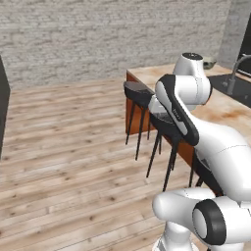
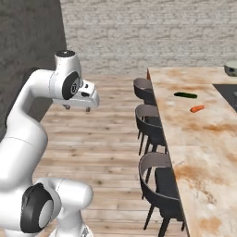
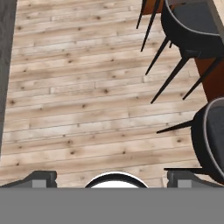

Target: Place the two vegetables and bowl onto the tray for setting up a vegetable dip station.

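A slim dark green vegetable (image 2: 185, 95) and a small orange carrot (image 2: 197, 109) lie on the marbled counter (image 2: 203, 152), the carrot nearer me. The pale grey-green bowl (image 2: 231, 68) stands at the counter's far end, cut by the picture edge, and shows again as the bowl (image 1: 210, 62) behind the arm. The tray is out of view. My gripper (image 2: 77, 109) hangs open and empty over the wooden floor, well left of the counter and away from all three things. In the hand view the gripper (image 3: 112, 179) points down at floorboards, its fingertips (image 3: 41, 178) wide apart.
Three dark stools (image 2: 155, 122) line the counter's near side between the arm and the counter top. A dark sink (image 1: 235, 88) with a faucet sits in the counter at the right. A dark wall (image 2: 28, 41) stands at the left.
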Controlling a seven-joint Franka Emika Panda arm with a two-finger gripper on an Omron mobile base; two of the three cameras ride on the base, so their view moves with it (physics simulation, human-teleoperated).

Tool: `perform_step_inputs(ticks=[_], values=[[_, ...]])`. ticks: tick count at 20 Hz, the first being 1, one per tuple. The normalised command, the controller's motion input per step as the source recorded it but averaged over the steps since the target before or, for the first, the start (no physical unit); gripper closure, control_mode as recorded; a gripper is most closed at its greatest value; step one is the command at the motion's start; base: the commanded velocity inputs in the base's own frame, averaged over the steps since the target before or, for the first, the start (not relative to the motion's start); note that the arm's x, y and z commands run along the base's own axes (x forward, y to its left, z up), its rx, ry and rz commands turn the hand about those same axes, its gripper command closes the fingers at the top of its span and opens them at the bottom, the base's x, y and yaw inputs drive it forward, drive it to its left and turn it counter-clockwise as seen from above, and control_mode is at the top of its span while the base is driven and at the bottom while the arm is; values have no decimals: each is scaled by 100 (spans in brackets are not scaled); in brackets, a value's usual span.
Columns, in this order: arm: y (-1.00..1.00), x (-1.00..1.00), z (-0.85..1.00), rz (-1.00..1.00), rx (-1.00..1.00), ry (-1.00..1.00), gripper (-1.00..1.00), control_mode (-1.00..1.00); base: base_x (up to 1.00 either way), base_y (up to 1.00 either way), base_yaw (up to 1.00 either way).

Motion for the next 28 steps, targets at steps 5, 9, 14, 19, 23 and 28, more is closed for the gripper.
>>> perform_step_inputs(ticks=[5, 9, 14, 19, 23, 28], values=[[0, 0, 0, 0, 0, 0, -100, 100, 47, 44, -28], [0, 0, 0, 0, 0, 0, -100, 100, 40, 47, -30], [0, 0, 0, 0, 0, 0, -100, 100, 33, 52, -25], [0, 0, 0, 0, 0, 0, -100, 100, 36, 50, -27], [0, 0, 0, 0, 0, 0, -100, 100, 40, 45, -29], [0, 0, 0, 0, 0, 0, -100, 100, 39, 42, -28]])
